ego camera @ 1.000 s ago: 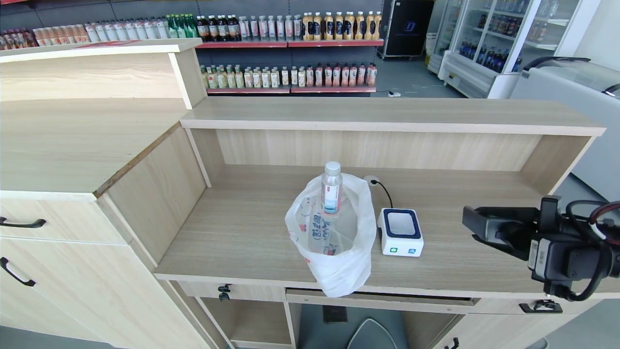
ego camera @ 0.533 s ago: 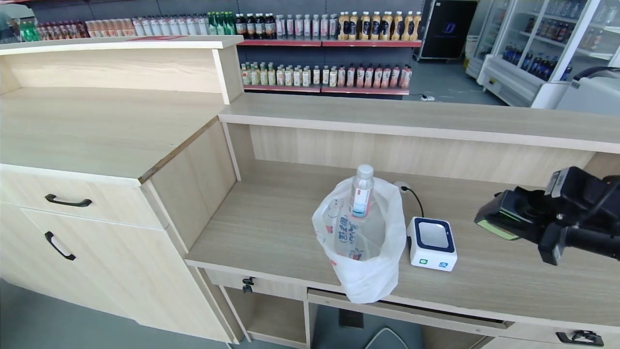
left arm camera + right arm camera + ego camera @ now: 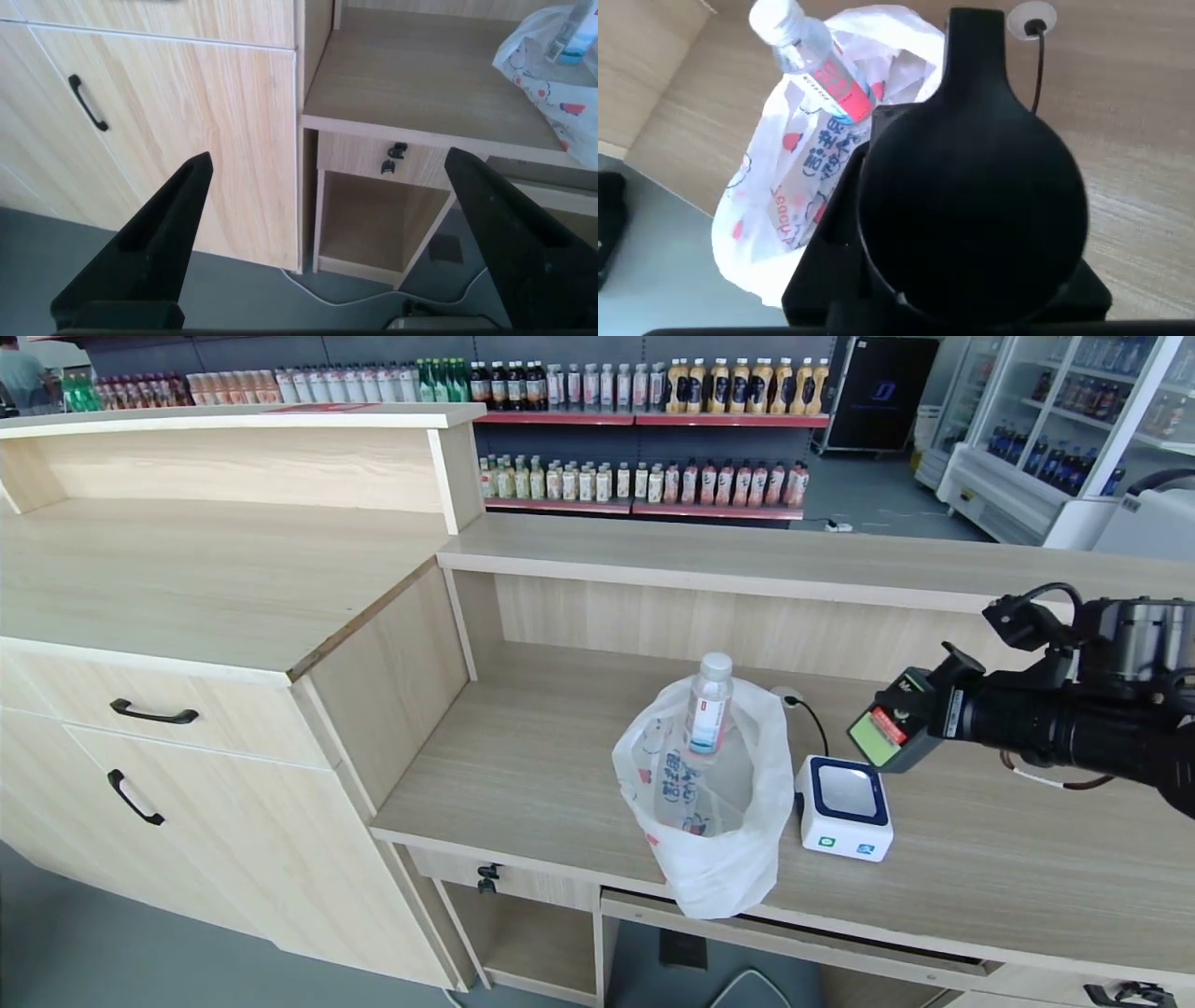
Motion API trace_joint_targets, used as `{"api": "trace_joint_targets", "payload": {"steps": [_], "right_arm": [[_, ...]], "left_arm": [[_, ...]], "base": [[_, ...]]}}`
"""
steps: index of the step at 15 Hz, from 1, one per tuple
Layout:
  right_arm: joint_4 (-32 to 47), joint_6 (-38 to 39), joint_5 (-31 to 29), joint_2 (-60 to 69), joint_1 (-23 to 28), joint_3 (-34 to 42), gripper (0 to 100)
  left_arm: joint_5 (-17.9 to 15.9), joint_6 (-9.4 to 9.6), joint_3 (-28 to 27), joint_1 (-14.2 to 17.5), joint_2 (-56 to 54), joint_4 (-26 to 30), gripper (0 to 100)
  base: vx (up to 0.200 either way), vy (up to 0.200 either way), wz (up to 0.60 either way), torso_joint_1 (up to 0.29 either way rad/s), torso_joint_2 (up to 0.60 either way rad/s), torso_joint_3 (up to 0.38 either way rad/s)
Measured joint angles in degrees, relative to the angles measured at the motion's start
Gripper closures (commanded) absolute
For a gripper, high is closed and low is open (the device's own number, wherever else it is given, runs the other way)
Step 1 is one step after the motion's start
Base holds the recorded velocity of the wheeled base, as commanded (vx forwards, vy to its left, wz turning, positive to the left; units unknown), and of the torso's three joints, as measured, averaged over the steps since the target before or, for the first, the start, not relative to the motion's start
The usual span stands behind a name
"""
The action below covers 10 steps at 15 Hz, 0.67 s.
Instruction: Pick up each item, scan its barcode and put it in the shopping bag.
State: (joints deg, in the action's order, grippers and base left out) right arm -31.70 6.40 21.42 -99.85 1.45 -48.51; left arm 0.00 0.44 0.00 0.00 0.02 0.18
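Standing bottle (image 3: 709, 711) in shopping bag (image 3: 733, 875), scanner (image 3: 844, 805) just beside

Wooden counter (image 3: 541, 775) carries shopping bag (image 3: 719, 859) beside barcode scanner (image 3: 845, 807)

Bright, even light throughout, strongest at the far-right glass-door fridges (image 3: 1027, 429) (their panes wash pale). The shopping bag (image 3: 724, 868) glows translucent and casts only a soft shadow on the counter (image 3: 541, 775). Straight edges bow near the head view's borders.
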Motion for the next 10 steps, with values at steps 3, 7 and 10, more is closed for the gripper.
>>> {"api": "trace_joint_targets", "payload": {"steps": [3,7,10], "right_arm": [[-0.49,3.15,2.66,-6.73,0.83,-2.07,100],[-0.24,3.23,7.47,-11.95,0.78,-5.38,100],[-0.13,3.12,7.58,-13.92,-0.05,-7.06,100]], "left_arm": [[0.0,0.0,0.0,0.0,0.0,0.0,0],[0.0,0.0,0.0,0.0,0.0,0.0,0],[0.0,0.0,0.0,0.0,0.0,0.0,0]], "base": [[0.0,0.0,0.0,0.0,0.0,0.0],[0.0,0.0,0.0,0.0,0.0,0.0],[0.0,0.0,0.0,0.0,0.0,0.0]]}}
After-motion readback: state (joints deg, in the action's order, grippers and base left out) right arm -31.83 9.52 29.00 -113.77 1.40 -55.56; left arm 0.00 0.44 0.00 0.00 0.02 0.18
